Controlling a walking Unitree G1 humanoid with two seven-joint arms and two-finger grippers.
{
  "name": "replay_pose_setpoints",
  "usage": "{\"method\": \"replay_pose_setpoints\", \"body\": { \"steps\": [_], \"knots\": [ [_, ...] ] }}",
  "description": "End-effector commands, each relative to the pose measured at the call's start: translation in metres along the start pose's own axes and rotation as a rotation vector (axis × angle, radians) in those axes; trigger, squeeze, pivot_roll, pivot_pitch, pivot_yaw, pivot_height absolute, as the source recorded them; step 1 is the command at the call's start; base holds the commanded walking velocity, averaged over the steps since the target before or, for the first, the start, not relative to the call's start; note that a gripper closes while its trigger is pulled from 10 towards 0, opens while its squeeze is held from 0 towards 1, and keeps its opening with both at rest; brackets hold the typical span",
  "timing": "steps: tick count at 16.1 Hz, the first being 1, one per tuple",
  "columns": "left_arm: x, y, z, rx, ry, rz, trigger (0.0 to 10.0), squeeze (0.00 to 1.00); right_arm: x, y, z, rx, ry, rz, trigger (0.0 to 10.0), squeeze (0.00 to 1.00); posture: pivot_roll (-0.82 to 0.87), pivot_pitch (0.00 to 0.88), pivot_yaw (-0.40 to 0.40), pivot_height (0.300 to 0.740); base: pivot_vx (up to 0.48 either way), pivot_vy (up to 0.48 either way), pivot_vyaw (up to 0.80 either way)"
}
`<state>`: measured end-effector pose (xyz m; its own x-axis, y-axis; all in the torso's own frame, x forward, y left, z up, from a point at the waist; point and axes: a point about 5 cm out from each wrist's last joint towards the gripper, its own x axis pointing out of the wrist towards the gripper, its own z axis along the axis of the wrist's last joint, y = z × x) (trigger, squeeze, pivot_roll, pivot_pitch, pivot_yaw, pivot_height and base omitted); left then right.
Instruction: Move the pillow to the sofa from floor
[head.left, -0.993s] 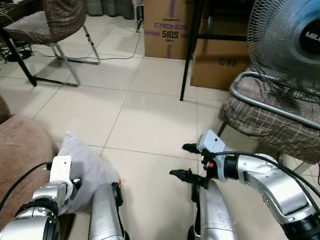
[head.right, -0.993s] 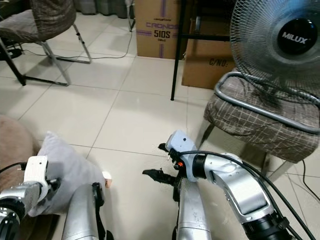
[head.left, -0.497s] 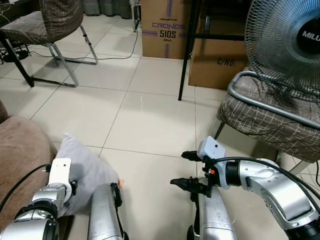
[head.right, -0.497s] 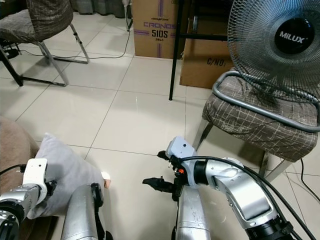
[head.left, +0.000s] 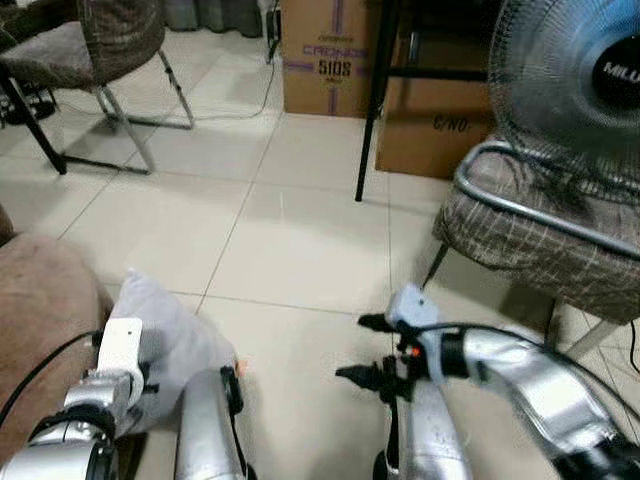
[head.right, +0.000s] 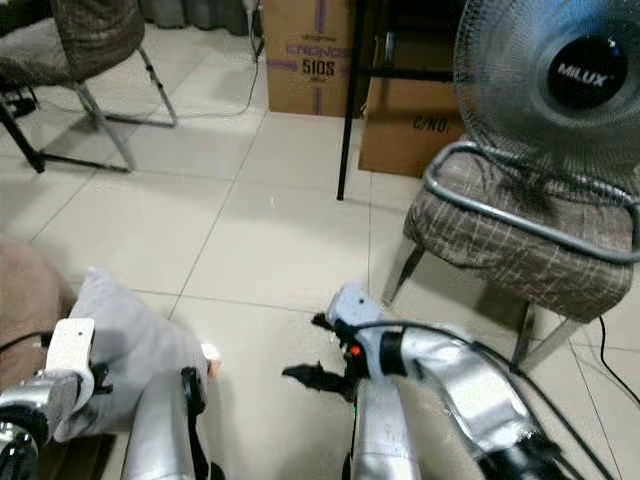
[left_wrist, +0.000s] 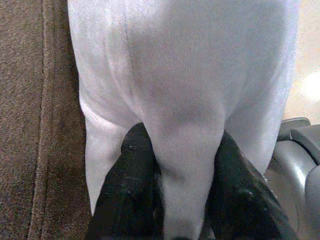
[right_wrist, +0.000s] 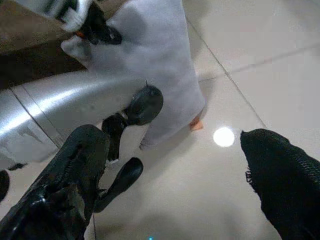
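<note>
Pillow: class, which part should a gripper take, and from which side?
Judging by its pose, the near edge, from the robot's side. The pillow leans on the sofa, and its soft fabric bunches into a fold that the left gripper already pinches.

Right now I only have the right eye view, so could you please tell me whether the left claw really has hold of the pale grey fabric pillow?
Observer: Yes. In the left wrist view the left claw is shut on a fold of the pale grey fabric pillow, with a black finger on each side.
Operator: Thank you. What is next to the pillow there?
Observer: The brown sofa upholstery runs right alongside it.
Operator: Is anything between the right claw's fingers?
Observer: No. In the right wrist view the right claw is open, with bare beige floor tile showing between its fingers.
</note>
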<state>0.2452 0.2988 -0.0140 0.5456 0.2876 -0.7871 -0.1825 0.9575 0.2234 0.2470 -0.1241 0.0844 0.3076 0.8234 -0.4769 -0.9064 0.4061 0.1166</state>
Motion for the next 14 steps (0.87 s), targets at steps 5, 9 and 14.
{"method": "replay_pose_setpoints", "body": {
  "steps": [5, 9, 14],
  "knots": [
    [0.001, -0.005, -0.016, 0.008, 0.049, -0.024, 0.0, 0.00, 0.017, -0.023, -0.017, -0.023, 0.046, -0.069, 10.0, 0.00, -0.20, 0.000, 0.009, 0.482, 0.000, 0.000, 0.00],
    [0.000, -0.005, 0.001, -0.049, -0.063, -0.044, 0.0, 0.00, 0.021, -0.042, -0.019, 0.002, -0.025, -0.155, 10.0, 0.00, -0.18, 0.000, 0.030, 0.482, 0.000, 0.000, 0.00],
    [-0.004, 0.004, 0.027, -0.160, -0.207, -0.046, 0.0, 0.00, -0.003, -0.075, -0.008, 0.177, -0.307, -0.655, 10.0, 0.00, -0.13, 0.000, 0.052, 0.482, 0.000, 0.000, 0.00]
  ]
}}
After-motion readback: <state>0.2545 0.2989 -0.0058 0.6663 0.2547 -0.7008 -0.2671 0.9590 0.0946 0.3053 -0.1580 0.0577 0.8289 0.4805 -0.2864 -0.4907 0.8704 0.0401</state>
